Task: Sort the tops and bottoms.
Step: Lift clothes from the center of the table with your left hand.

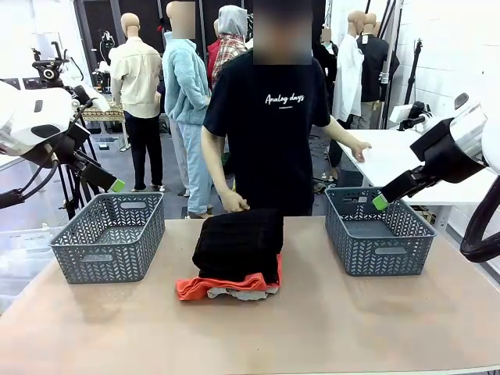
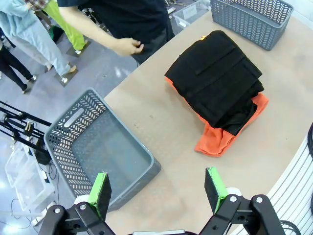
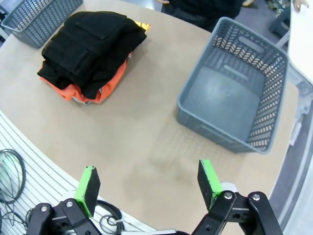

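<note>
In the middle of the table lies a stack of folded clothes. The black bottoms (image 1: 239,241) (image 2: 217,81) (image 3: 93,43) lie on top of it. Under them is the orange T-shirt (image 1: 205,287) (image 2: 216,141) (image 3: 104,88), and a strip of light grey shirt (image 1: 244,293) peeks out below at the front. My left gripper (image 1: 117,186) (image 2: 159,190) hangs open above the left basket. My right gripper (image 1: 380,201) (image 3: 149,183) hangs open above the right basket. Nothing is between either pair of fingers.
Two grey plastic baskets stand on the table, the left basket (image 1: 109,236) (image 2: 93,147) and the right basket (image 1: 376,232) (image 3: 234,100), both with nothing inside. A person in a black T-shirt stands at the far edge, one hand (image 1: 233,203) (image 2: 128,47) near the stack.
</note>
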{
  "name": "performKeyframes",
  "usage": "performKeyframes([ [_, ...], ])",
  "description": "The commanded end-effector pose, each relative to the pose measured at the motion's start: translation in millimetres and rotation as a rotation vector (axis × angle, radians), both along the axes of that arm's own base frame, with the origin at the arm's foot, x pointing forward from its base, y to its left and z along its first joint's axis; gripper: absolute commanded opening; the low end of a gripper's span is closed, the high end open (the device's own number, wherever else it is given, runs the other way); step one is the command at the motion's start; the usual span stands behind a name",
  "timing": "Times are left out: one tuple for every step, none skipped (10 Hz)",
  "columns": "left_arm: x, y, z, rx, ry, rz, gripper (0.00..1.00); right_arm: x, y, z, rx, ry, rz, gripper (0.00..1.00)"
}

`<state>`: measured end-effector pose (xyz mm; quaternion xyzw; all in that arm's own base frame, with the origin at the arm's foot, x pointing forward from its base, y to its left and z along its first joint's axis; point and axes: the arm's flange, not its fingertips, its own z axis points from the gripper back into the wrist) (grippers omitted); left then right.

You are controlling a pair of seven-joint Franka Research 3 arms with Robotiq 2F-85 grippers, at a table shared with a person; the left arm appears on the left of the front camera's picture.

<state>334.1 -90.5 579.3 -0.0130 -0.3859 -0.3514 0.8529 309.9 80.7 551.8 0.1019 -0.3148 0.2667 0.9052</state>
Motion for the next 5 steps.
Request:
performKeyframes([
  [-1.1, 1.5, 1.0, 0.006, -0.002, -0.002, 1.00, 1.1, 1.3, 1.0, 0.024, -0.005, 0.006, 1.00],
  [-1.1, 1.5, 1.0, 0.006, -0.002, -0.002, 1.00, 1.1, 1.3, 1.0, 0.024, -0.005, 0.006, 1.00],
  [-1.1, 1.5, 1.0, 0.006, -0.002, -0.002, 1.00, 1.1, 1.3, 1.0, 0.024, -0.005, 0.006, 1.00],
  [-1.1, 1.5, 1.0, 0.006, -0.002, -0.002, 1.00, 1.1, 1.3, 1.0, 0.024, -0.005, 0.006, 1.00],
  [-1.1, 1.5, 1.0, 0.006, -0.002, -0.002, 1.00, 1.1, 1.3, 1.0, 0.024, -0.005, 0.006, 1.00],
])
